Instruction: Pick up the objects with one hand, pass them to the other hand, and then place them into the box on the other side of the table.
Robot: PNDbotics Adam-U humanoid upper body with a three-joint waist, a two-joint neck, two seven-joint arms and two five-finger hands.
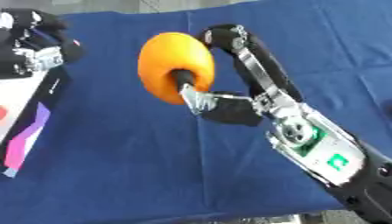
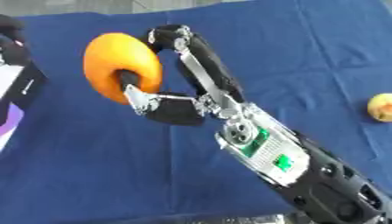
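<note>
Orange (image 1: 172,61) is off the cloth and up in the air, upper-centre of frame, held by the right hand (image 1: 229,103), whose arm comes in from the lower right corner. Thumb tip presses the fruit's near face; fingers (image 1: 229,37) arch over the top and curl behind it, so that hand is grasping the orange, pinched btwn thumb and fingers.

Left hand (image 1: 34,46) sits at the upper left edge, just above the box (image 1: 27,127) w/ its white, purple and pink panel running down the left side. Can't tell whether its fingers are curled or relaxed; it's a dark mass w/ silver bits. It looks well apart from the orange, no contact.

Progress, as I judge it: pick-up is done, fruit is clear of the blue tablecloth (image 1: 153,175). Handover not yet done, since only one hand is on the orange. Placing in the box not yet done either. What's in the box can't be seen from here, apart from a hint of red at its left edge.

One more item waits: a small yellowish round fruit (image 2: 380,107) w/ a reddish patch, on the cloth at the mid-right edge of the right eye view. So at least one further full cycle is left after this one, prob. same route across to the left side.
</note>
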